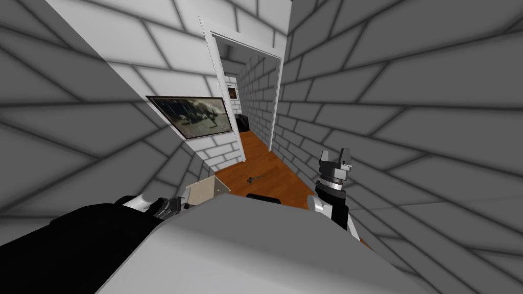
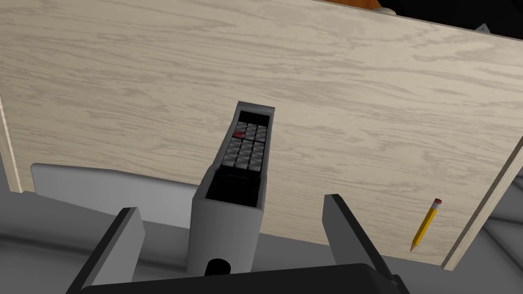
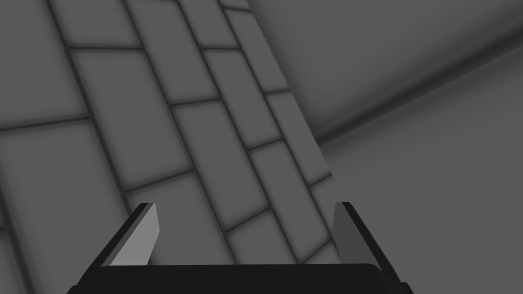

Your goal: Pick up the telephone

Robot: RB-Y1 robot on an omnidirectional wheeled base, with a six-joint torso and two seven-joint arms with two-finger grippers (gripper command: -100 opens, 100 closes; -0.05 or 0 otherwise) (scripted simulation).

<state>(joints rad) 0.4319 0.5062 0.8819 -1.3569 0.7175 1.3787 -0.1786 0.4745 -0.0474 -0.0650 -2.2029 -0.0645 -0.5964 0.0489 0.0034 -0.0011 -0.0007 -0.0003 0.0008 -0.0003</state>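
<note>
The left gripper (image 2: 231,206) is hovering low over a light wooden table (image 2: 127,76), and its two fingers are standing spread wide, not touching anything. The telephone (image 2: 240,173), a grey handset with a dark keypad facing up, is lying on this table right between the two fingers, with a gap on each side. Its near end is pointing to the gripper's dark body. A yellow pencil (image 2: 425,225) is lying on the same table, well apart from the telephone. The right gripper (image 1: 341,155) is pointing upward beside the brick wall (image 1: 408,102), also with its fingers spread.
</note>
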